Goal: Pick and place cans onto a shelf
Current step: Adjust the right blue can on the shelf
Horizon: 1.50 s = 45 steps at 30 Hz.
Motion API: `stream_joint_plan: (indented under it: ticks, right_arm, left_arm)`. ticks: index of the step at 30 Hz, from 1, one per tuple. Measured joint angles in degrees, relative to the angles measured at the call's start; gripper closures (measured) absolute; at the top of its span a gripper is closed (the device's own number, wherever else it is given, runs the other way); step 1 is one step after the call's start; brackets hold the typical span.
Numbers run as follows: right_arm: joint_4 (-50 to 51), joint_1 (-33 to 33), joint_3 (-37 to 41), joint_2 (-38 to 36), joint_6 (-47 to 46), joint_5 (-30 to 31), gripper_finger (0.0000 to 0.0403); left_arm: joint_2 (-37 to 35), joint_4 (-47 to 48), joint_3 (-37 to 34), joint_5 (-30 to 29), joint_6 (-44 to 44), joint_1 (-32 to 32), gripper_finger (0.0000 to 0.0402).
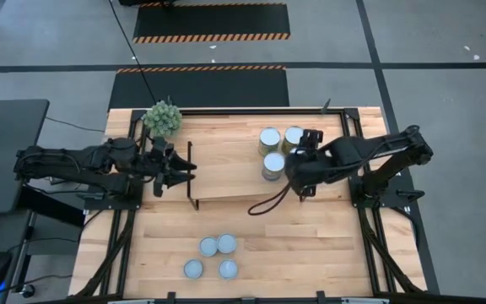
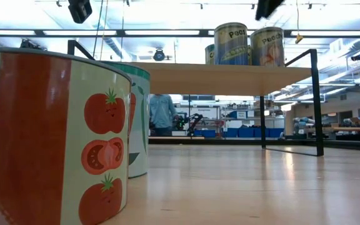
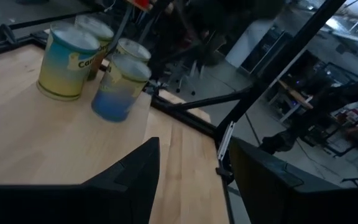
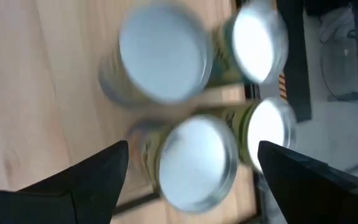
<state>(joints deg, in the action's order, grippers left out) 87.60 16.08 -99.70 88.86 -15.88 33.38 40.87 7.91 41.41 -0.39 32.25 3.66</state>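
4 cans [image 1: 272, 152] sat clustered under the wide-open right gripper [image 1: 310, 141], left gripper [image 1: 180, 167] half-open, empty, waiting.

Wooden table [image 1: 327, 245] carrying shelf, cans and plant.

The light-wood shelf [image 1: 226, 173] is standing across the table's middle, toward the far edge; four silver-topped cans [image 1: 275, 152] are sitting clustered at the shelf's right end. Four pale-topped cans [image 1: 213, 257] are sitting grouped directly on the table near its front edge, about centred. A green ball-shaped plant [image 1: 163, 117] is resting near the table's far left corner, beside the shelf's left end.
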Motion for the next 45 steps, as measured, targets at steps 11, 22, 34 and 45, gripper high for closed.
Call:
stream_joint_plan:
  ticks: [11,22,34,45]
  right_arm:
    - [-15.2,-4.1,-8.3,0.1,3.8,-8.0,0.0037]
    - [-25.4,-10.6,-8.3,5.8,11.6,-13.8,0.0037]
    - [-36.4,-18.7,-8.3,7.7,14.9,-15.2,0.0037]
    - [-37.4,-26.5,-8.3,11.2,15.6,-17.9,0.0037]
  left_arm:
    - [2.3,0.1,0.0,-0.4,-0.4,-0.4,0.0200]
    - [2.2,0.7,0.0,1.7,0.0,-3.4,0.0201]
    - [1.4,1.1,0.0,1.8,-3.5,-3.6,0.0201]
    - [1.5,1.9,0.0,1.7,-6.6,-3.6,0.0201]
